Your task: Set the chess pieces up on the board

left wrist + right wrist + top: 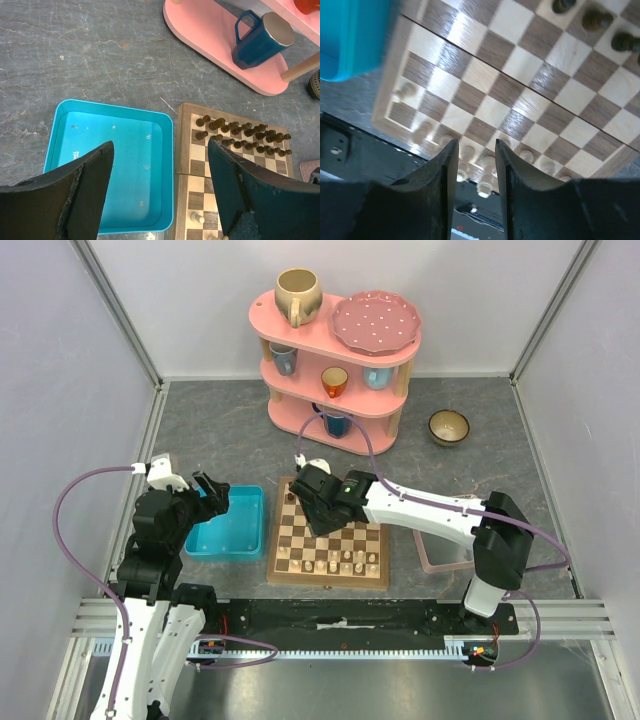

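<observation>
The board (300, 552) lies in the middle of the table. Cream chess pieces (340, 562) stand in its two near rows. Dark chessmen (245, 132) fill the far rows, mostly hidden under the right arm in the top view. My right gripper (320, 512) hovers over the board; its jaws (474, 150) are parted with nothing between them, and cream pieces (487, 184) stand on the board beyond the fingertips. My left gripper (160, 145) hangs wide open and empty over the turquoise tray (110, 170), beside the board's left edge (182, 150).
The turquoise tray (228, 525) sits left of the board. A clear pink-rimmed tray (440, 552) lies to the right, under the right arm. A pink shelf (335, 360) with mugs and a plate stands behind, and a small bowl (449, 426) is at the back right.
</observation>
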